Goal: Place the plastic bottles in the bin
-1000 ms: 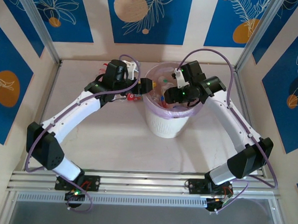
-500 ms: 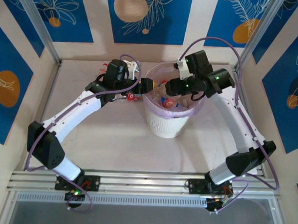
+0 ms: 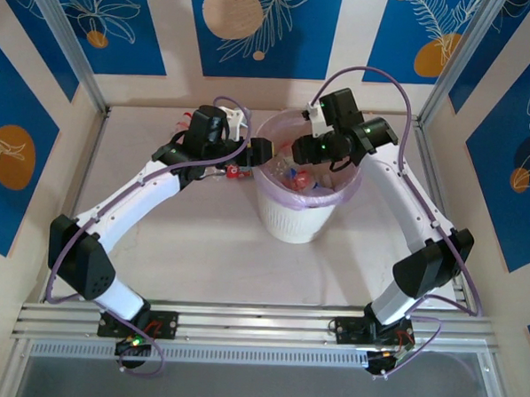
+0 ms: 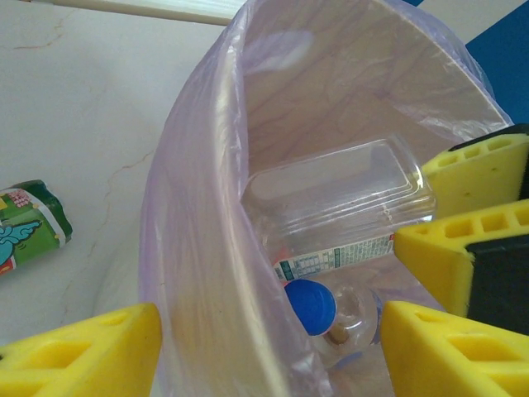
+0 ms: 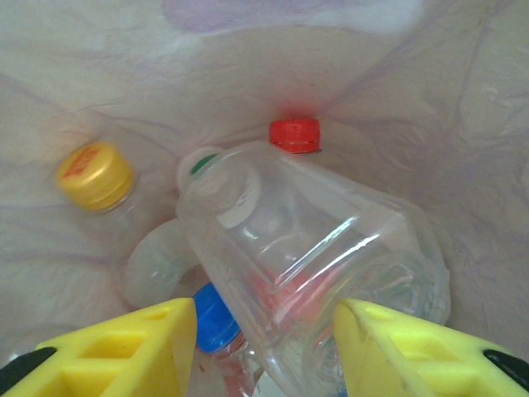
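While both grippers hang at the bin, the plastic bottles lie heaped inside it.
The right gripper is above the heap, fingers apart, clamping nothing; the left gripper stands spread astride the bagged rim; its wrist view shows a green-labelled bottle lying on the table outside the bin.

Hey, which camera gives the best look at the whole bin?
Top external: the bin shows rim and ribbed wall together. Left wrist catches a stretch of its bagged rim; right wrist looks down at bottles inside.
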You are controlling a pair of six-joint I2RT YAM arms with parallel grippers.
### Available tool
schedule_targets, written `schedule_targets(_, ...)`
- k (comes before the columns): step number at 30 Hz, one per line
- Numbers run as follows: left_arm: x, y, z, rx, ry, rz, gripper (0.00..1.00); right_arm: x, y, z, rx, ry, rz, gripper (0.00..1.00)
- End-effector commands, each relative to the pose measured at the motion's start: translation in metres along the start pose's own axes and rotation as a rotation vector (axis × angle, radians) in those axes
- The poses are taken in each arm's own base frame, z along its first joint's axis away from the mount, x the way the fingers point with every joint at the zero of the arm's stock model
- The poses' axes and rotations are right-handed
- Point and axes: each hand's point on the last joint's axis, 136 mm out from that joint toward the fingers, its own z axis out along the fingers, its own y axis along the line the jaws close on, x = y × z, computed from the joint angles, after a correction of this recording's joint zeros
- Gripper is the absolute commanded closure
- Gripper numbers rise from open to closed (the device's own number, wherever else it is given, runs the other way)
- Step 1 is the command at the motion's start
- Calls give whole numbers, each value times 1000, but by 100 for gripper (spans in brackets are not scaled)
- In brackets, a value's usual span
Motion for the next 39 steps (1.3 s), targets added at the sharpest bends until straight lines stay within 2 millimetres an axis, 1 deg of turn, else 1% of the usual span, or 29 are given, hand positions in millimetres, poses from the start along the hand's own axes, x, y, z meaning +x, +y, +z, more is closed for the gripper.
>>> schedule_targets(1, -1, -8, 1, 19, 2, 24, 31, 40, 10, 29, -71, 158, 41, 51)
schedule_targets(4, -2, -9, 0, 20, -2, 27, 31, 45, 15, 23, -98, 161, 62, 51)
schedule_targets(7, -2, -9, 0, 18, 0, 28, 31, 44, 9, 5, -74, 144, 63, 50)
schedule_targets(10, -1, -9, 0, 19, 3, 28, 32, 32, 1, -24, -42, 82, 58, 49)
schedule_targets(13, -2, -9, -2, 16, -3, 29, 32, 19, 3, -52, -45, 16, 49, 46)
schedule_targets(16, -4, -10, -3, 19, -7, 28, 32, 11, 10, -68, -64, -31, 44, 45)
schedule_targets(17, -5, -12, -4, 22, -10, 28, 32, 9, 11, -71, -69, -41, 45, 45)
schedule_targets(23, -18, -21, -17, 22, -34, 58, 22, 1, 13, -85, -80, -112, 65, 44)
schedule_targets(26, -28, -25, -27, 19, -59, 89, 15, -12, 10, -104, -100, -216, 117, 42)
schedule_targets(28, -38, -31, -37, 29, -86, 117, 1, -23, 15, -119, -167, -288, 139, 37)
schedule_targets(30, -46, -37, -47, 39, -100, 146, 0, -27, 23, -128, -225, -302, 131, 29)
schedule_targets(32, -52, -45, -57, 49, -114, 180, 0, -27, 25, -133, -243, -302, 124, 25)
schedule_targets(34, -61, -41, -69, 25, -141, 200, 0, -25, 26, -138, -261, -309, 127, 23)
schedule_targets(35, -66, -36, -76, 6, -155, 199, 0, -24, 26, -140, -267, -313, 130, 22)
schedule_targets(38, -83, -5, -102, -68, -220, 168, 0, -20, 25, -147, -263, -327, 130, 20)
schedule_targets(39, -89, 10, -112, -108, -246, 149, 0, -18, 24, -149, -260, -329, 129, 20)
